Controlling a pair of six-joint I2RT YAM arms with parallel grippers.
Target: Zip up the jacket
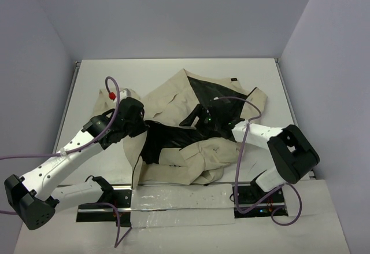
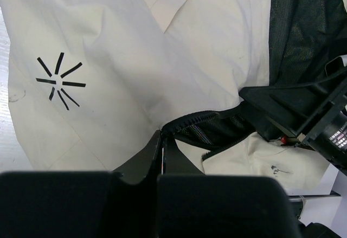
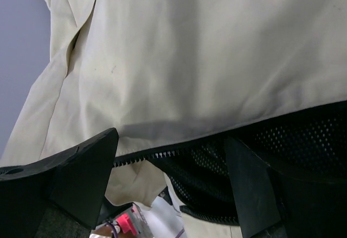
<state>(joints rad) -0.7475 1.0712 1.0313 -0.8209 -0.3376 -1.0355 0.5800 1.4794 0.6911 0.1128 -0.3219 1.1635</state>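
Top external view: the left gripper (image 1: pixel 143 124) is raised well over the near-left part of the jacket (image 1: pixel 173 100), which lies spread and rumpled across the table (image 1: pixel 173 69) between the two arms.

Left wrist view: the left jaws are closed tip to tip on the cream fabric at the point where the open front edge begins. Creases run out from the tips, so the cloth appears pinched, probably to anchor the bottom of the zip. To the left of the jaws is a black star mark (image 2: pixel 58 81) on a flat cream panel. To the right of them the front gapes, showing black mesh lining (image 2: pixel 303 26).

Right wrist view: the right gripper (image 3: pixel 168 165) stands wide open and holds nothing. The zipper teeth (image 3: pixel 157 154) run across between its fingers (image 3: pixel 81 167), with cream fabric above and mesh below. This placement suggests it is lining up on the zip edge. No slider can be made out.

Assessment: the front is unzipped and the two edges are apart. Closing has not begun.
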